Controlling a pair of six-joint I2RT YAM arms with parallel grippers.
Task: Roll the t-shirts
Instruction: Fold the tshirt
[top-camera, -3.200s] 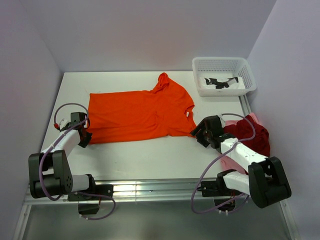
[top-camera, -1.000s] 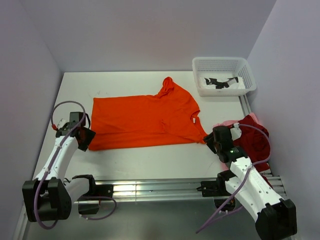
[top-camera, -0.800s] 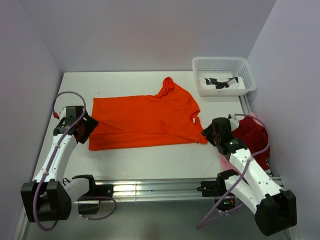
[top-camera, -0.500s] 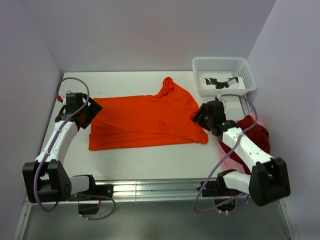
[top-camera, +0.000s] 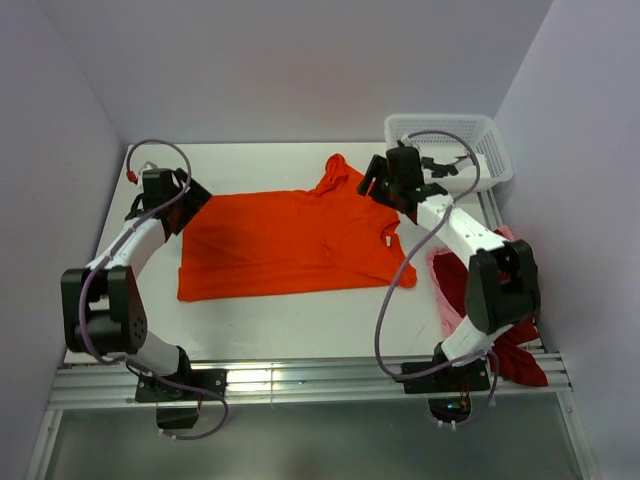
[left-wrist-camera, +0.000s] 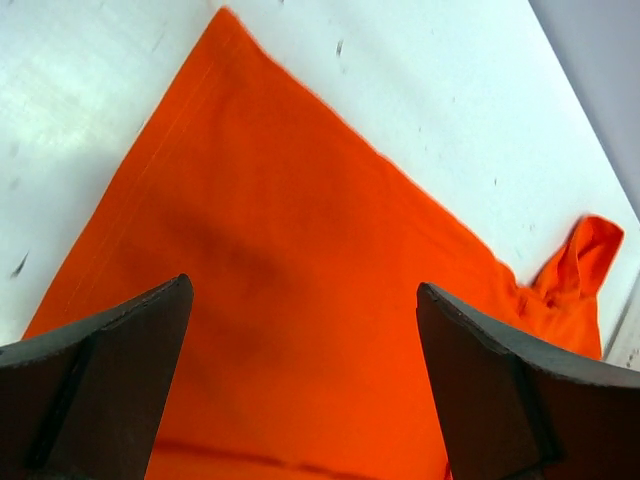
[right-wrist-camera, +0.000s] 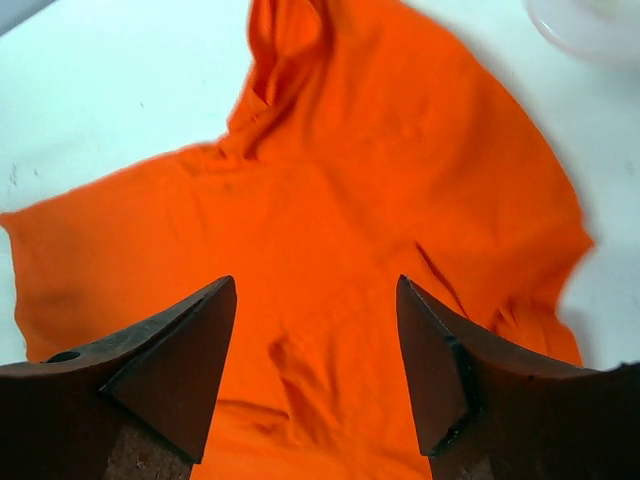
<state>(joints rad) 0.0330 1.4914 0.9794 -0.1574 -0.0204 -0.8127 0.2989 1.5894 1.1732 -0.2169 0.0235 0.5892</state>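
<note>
I have the orange t-shirt (top-camera: 290, 240) spread mostly flat across the middle of the table (top-camera: 260, 320). Its hem is toward 9 o'clock and its neck toward 3 o'clock. The far sleeve (top-camera: 335, 172) is bunched up at about 1 o'clock on the shirt, and the near sleeve (top-camera: 400, 272) lies pointed at about 4 o'clock.

The left arm (top-camera: 130, 245) reaches to the shirt's 10 o'clock corner. On its wrist view, the left arm's fingers (left-wrist-camera: 110, 380) stand wide apart with only orange cloth showing between them, and nothing is gripped.

The right arm (top-camera: 455, 225) stretches to the 1 o'clock shoulder, beside the bunched sleeve. The right arm's fingers (right-wrist-camera: 165, 370) are also apart and hold nothing, with the shirt's upper body below them. I cannot tell from either wrist view whether the tips touch the cloth.

A dark red t-shirt (top-camera: 505, 345) and a pale pink t-shirt (top-camera: 440, 268) lie heaped at the table's 4 o'clock edge, partly behind the right arm. The white mesh basket (top-camera: 490, 135) sits at the 1 o'clock corner of the table.
</note>
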